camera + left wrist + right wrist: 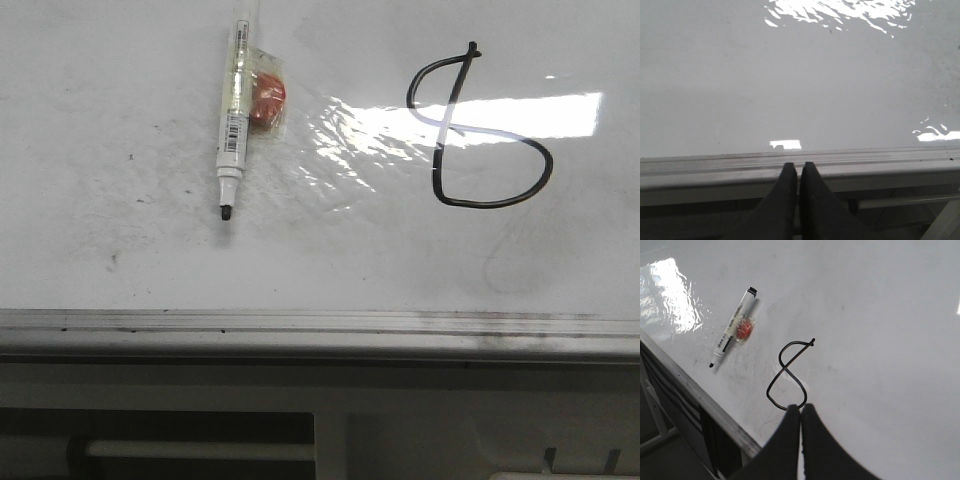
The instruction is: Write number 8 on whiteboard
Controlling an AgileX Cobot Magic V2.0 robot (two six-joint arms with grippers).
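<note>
The whiteboard [120, 250] fills the front view, glossy white with grey smudges and a metal rail [300, 322] along its near edge. The number 8 [447, 110], a thin black lopsided figure with a short tail on top, is drawn at the right. It also shows in the right wrist view [786, 365]. A white marker [233, 110] lies uncapped on the board at the left, tip toward the rail, and also shows in the right wrist view [733, 329]. My right gripper [800, 407] is shut and empty, above the board at the 8's lower loop. My left gripper [798, 165] is shut and empty over the rail [715, 167].
A small orange piece in clear wrap [266, 100] lies against the marker. Bright glare patches [500, 115] lie on the board. Below the rail a table frame with a white bar [200, 450] shows.
</note>
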